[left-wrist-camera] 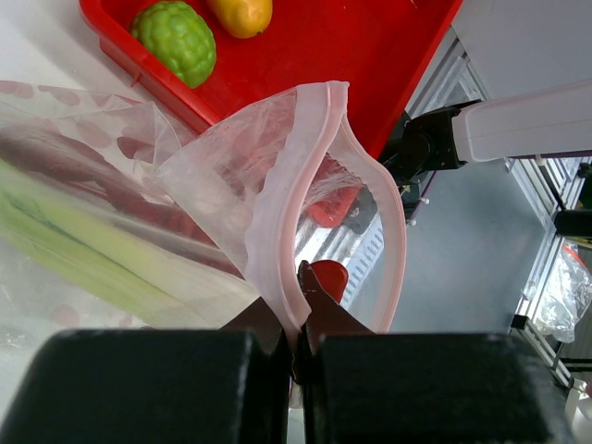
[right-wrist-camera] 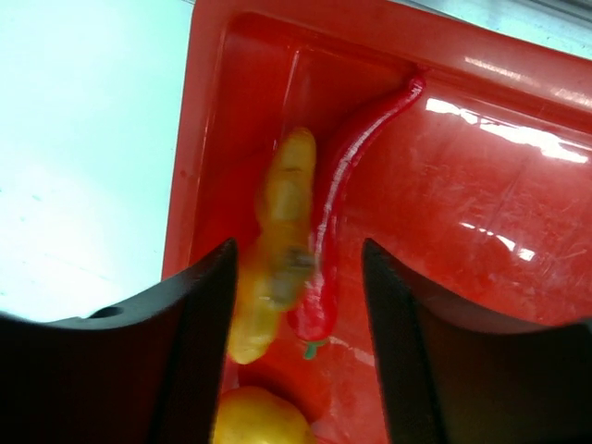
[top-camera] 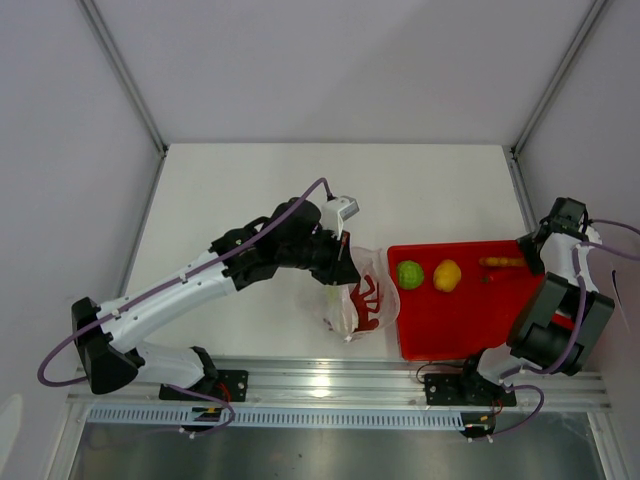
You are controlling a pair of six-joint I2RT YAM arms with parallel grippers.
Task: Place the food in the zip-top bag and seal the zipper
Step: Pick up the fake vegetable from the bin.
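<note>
Left wrist view: we are seeing the left gripper [left-wrist-camera: 301,319] pinching the pink zipper [left-wrist-camera: 277,213] of the zip-top bag [left-wrist-camera: 217,171] between tightly closed fingers, with the mouth gaping beside the red tray [left-wrist-camera: 370,55] and a pale-green stalk [left-wrist-camera: 83,250] lying inside the bag. In the right wrist view, the right gripper [right-wrist-camera: 296,257] is hanging with its 2 fingers spread, straddling an orange piece [right-wrist-camera: 282,208] and a red pepper [right-wrist-camera: 347,166] lying side by side in the tray's corner. The round green fruit [top-camera: 410,274] and yellow piece [top-camera: 447,275] are sitting in the tray.
</note>
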